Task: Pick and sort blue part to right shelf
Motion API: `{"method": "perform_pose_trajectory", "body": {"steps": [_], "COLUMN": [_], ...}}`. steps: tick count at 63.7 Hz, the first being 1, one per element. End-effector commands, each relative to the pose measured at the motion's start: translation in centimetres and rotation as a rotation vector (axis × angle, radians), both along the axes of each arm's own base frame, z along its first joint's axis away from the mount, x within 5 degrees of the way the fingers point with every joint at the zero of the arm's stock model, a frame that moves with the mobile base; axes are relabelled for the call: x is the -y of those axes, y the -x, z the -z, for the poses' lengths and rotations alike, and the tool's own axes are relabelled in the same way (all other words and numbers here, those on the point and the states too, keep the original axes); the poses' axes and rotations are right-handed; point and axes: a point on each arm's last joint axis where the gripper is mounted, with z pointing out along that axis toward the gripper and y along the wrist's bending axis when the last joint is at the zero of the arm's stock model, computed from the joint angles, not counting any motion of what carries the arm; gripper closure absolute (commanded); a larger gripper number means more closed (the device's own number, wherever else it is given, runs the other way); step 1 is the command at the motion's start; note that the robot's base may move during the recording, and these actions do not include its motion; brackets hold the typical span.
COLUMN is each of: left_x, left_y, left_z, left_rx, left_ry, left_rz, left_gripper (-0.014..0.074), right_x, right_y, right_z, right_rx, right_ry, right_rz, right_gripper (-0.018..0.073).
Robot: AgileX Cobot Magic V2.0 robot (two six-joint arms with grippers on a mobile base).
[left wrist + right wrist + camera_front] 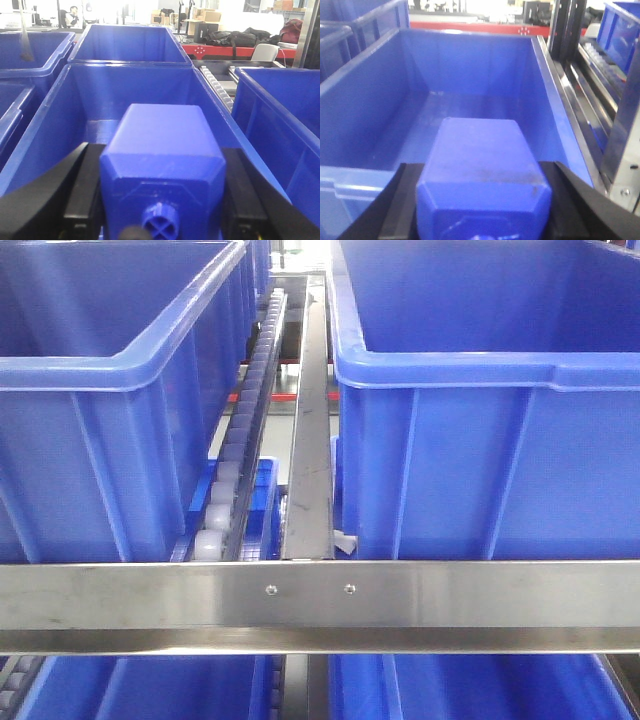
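A chunky blue part [161,150] with bevelled edges and a round cross-marked stub fills the left wrist view. My left gripper [162,192] is shut on it, black fingers [82,190] pressed to both sides, above an empty blue bin [75,110]. In the right wrist view a second blue part [482,165] of the same shape is clamped by my right gripper [482,205], held over another empty blue bin [380,100]. Neither gripper shows in the front view. Which bin belongs to the right shelf I cannot tell.
The front view shows two large blue bins [110,380] [480,390] on a rack, a roller rail [245,440] and a steel channel [312,440] between them, and a steel crossbar [320,605] in front. More bins sit below. The right bin runs to the picture's right edge.
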Motion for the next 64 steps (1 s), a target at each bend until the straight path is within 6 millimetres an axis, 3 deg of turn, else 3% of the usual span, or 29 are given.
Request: {"method": "perform_pose_trajectory", "body": {"steps": [1, 24, 36, 50, 64], "left_x": [0.0, -0.1, 0.3, 0.6, 1.0], "left_y": [0.2, 0.1, -2.4, -6.8, -11.0], "left_z": [-1.7, -2.1, -1.6, -1.5, -1.1], "left_rx": [0.111, 0.151, 0.044, 0.011, 0.0], "left_ry": [0.031, 0.037, 0.057, 0.058, 0.015], "left_rz": [0.003, -0.001, 0.007, -0.015, -0.035], "left_gripper": [0.021, 0.021, 0.021, 0.021, 0.021], "right_x": [0.0, 0.0, -0.1, -0.3, -0.7], "right_y": [0.2, 0.2, -0.6, -4.0, -10.1], "right_z": [-2.1, -2.3, -3.5, -7.2, -9.6], "right_rx": [0.148, 0.158, 0.14, 0.088, -0.017], "right_ry": [0.005, 0.004, 0.005, 0.008, 0.015], "right_rz": [0.0, 0.0, 0.0, -0.004, -0.005], "right_gripper": [0.0163, 0.0163, 0.0163, 0.0163, 0.0163]}}
